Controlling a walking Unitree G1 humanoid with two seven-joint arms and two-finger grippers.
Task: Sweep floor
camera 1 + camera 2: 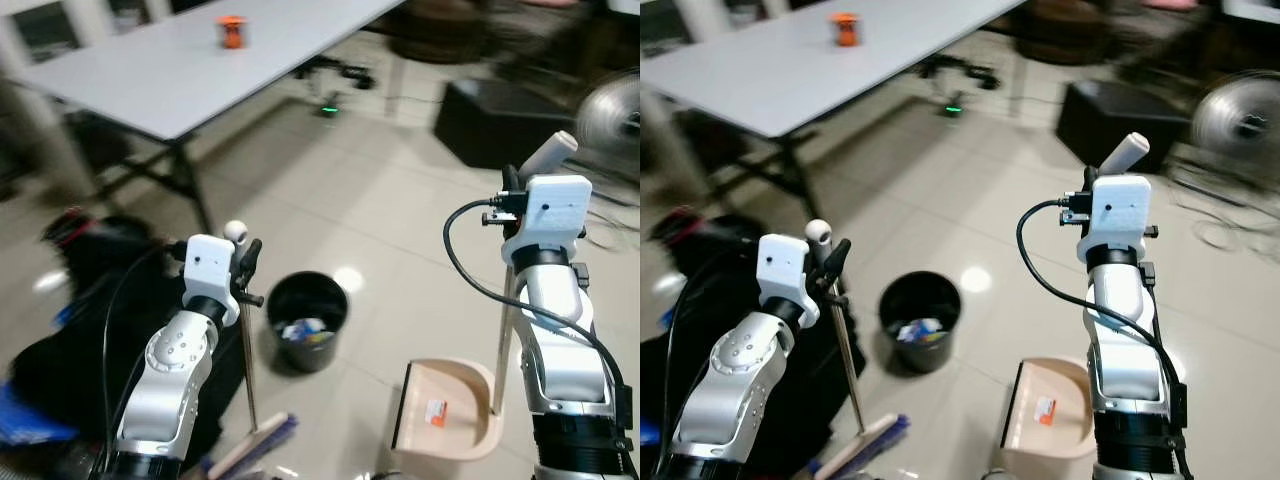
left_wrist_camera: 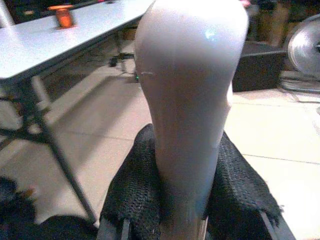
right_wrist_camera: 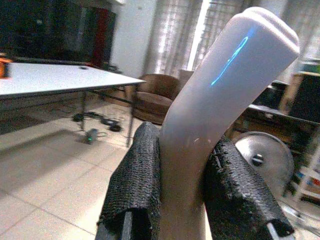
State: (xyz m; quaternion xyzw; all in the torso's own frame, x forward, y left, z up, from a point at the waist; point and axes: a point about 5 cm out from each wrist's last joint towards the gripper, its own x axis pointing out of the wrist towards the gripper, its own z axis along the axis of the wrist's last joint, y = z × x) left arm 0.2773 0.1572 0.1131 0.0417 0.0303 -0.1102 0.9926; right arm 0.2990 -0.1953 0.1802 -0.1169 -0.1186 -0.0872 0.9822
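Left eye view: left gripper (image 1: 245,262) at 8 o'clock, jaws clamped on the broom (image 1: 250,400) handle near its white knob. Pole runs down to the brush head at 6 o'clock on the tiled floor (image 1: 400,220). Black trash bin (image 1: 307,320) near centre, scraps inside, just beside the pole on its 3 o'clock side. Right gripper (image 1: 512,190) at 3 o'clock, jaws closed on the dustpan (image 1: 445,412) handle, grey grip sticking up past the wrist. Beige pan sits on the floor at 5 o'clock with a small orange-and-white scrap in it. Grey table (image 1: 180,70) at 11 o'clock carries an orange object (image 1: 231,32). Dark bags (image 1: 90,310) at 9 o'clock. Fan (image 1: 610,115) at 2 o'clock, blurred.

Right eye view: same scene. Bin between the two arms, pan at 5 o'clock below the right arm, brush head at 7 o'clock.

Left wrist view: white broom knob right up against the lens, black mesh fingers (image 2: 132,195) pressed on both sides. Table and orange object at 10 o'clock behind.

Right wrist view: grey curved dustpan grip held between black mesh fingers (image 3: 135,185). Table at 9 o'clock, brown armchair (image 3: 157,100) behind it, fan at 4 o'clock.
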